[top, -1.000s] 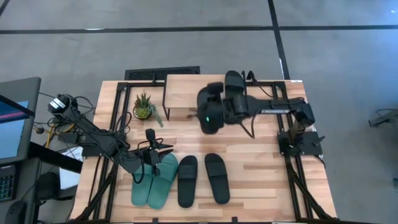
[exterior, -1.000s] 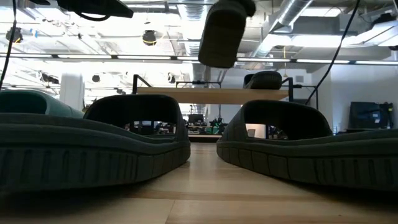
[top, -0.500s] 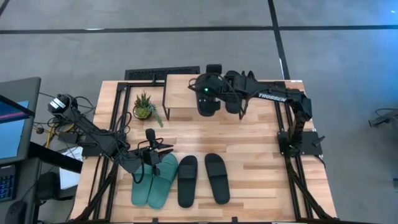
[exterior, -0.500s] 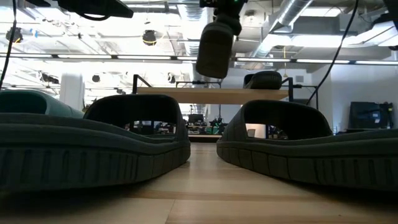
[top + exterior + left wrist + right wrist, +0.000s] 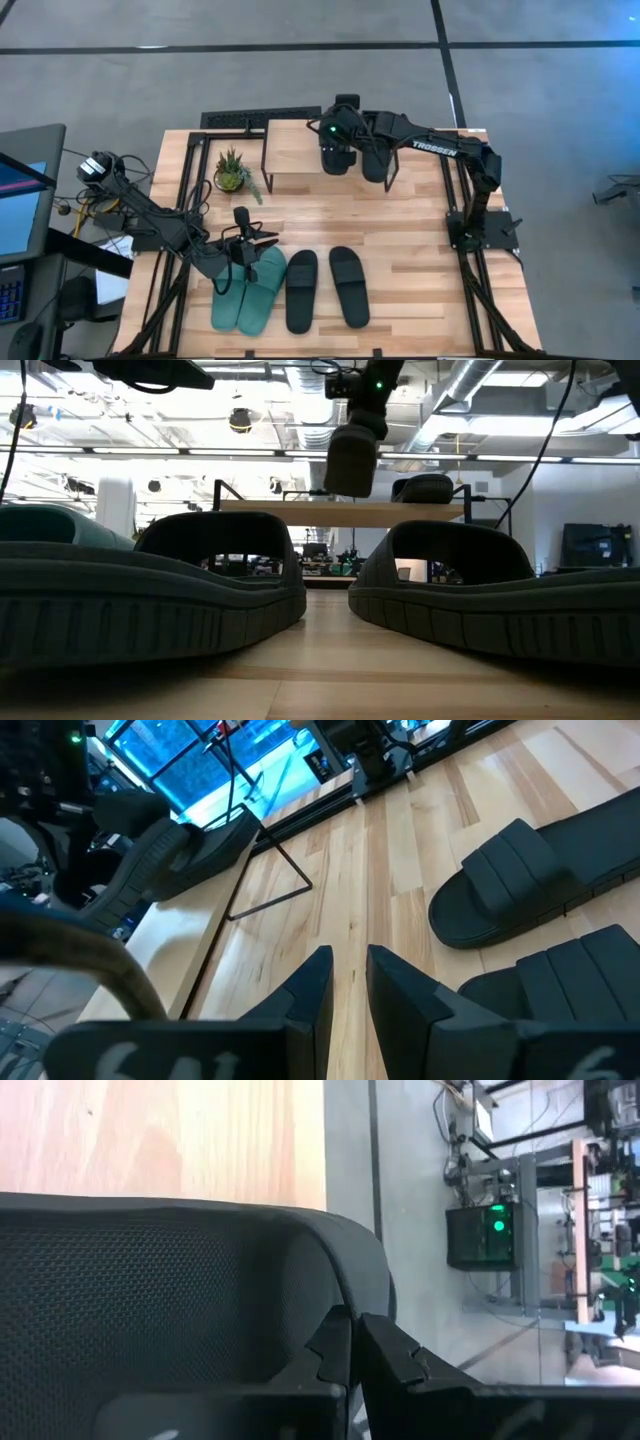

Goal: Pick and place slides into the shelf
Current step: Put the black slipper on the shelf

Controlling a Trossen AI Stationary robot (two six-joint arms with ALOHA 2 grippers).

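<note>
My right gripper (image 5: 338,138) is shut on a black slide (image 5: 337,155), which hangs over the shelf (image 5: 295,150), a low rack with a light wooden top. In the low view this slide (image 5: 350,458) dangles a little above the top board (image 5: 300,513). A second black slide (image 5: 375,152) lies flat on the shelf's right part. Near the table's front edge, a teal pair (image 5: 250,292) and two black slides (image 5: 301,290) (image 5: 349,286) rest on their soles. My left gripper (image 5: 268,239) hovers over the teal pair, open by a narrow gap (image 5: 348,975) with nothing in it. My right gripper pinches the rim of the slide's sole (image 5: 335,1295) at one rounded end, between its two fingers (image 5: 385,1350). The fingers slant down from the table's right side. The slide hangs below them, tilted and clear of the shelf.
A small potted plant (image 5: 231,170) stands just left of the shelf. A black slatted panel (image 5: 260,118) lies at the far edge behind it. Bare wood lies between the shelf and the row of slides at the front.
My right gripper has swung toward the table's far edge, carrying the black slide from beside the shelf's near edge to over its top. The slide still hangs tilted. The gripper stays shut on it.
</note>
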